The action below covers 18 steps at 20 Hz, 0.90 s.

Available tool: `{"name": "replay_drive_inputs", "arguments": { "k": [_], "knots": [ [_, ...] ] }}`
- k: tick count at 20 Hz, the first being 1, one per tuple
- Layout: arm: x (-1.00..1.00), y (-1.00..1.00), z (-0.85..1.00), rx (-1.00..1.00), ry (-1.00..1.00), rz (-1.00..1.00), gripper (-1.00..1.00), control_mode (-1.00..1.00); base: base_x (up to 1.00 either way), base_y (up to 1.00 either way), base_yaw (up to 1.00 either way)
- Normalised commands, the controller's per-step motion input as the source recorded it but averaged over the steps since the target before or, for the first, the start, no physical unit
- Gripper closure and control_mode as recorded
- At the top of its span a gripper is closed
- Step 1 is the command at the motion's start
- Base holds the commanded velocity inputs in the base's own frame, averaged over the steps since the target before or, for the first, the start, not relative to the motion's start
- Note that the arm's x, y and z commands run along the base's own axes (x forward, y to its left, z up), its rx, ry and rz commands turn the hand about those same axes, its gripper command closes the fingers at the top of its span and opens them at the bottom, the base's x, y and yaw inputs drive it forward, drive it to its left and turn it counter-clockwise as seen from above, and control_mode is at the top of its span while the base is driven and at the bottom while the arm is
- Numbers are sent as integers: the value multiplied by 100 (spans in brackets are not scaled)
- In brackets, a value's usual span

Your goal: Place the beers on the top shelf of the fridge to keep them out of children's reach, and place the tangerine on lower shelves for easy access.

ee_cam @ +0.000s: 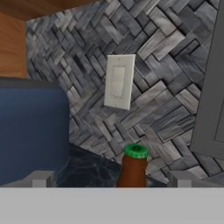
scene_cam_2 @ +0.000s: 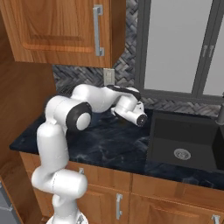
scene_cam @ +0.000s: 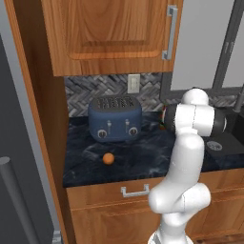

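Right now your claw (ee_cam: 109, 181) stands spread wide with nothing in it, and a brown bottle (ee_cam: 132, 168) with a green cap rises just ahead between its fingertips, perhaps not touching. Off behind it, the tangerine (scene_cam: 108, 158) sits before the toaster (scene_cam: 115, 119).

You're looking at a dark blue-black marbled stone counter (scene_cam: 143, 159) with a polished sheen, topping warm brown wood-grain cabinets (scene_cam: 112, 35) fitted with brushed grey metal bar handles (scene_cam: 170, 32). Behind it runs a rough-looking grey herringbone stone-tile wall (ee_cam: 170, 65) carrying a smooth off-white plastic switch plate (ee_cam: 118, 81). You'll see the boxy navy toaster (scene_cam: 115, 118) has a matt, smooth casing with small pale metal-looking knobs. The small orange tangerine (scene_cam: 108, 158) looks smooth and matt. The brown glass bottle neck with a green cap (ee_cam: 133, 168) appears glossy. The black sink basin (scene_cam_2: 183, 138) reads as matt.
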Motion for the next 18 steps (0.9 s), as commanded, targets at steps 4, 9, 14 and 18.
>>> {"name": "replay_drive_inputs", "arguments": {
  "k": [4, 9, 14, 18],
  "knots": [
    [30, 0, -14, 0, 0, 0, -100, -100, 0, 0, 0],
    [27, 0, -17, 0, 0, 0, -100, -100, 0, 0, 0],
    [28, -2, -17, 0, 0, 0, -100, -100, 0, 0, 0],
    [28, -8, -14, 0, 0, 0, -100, -100, 0, 0, 0]
  ]
}}
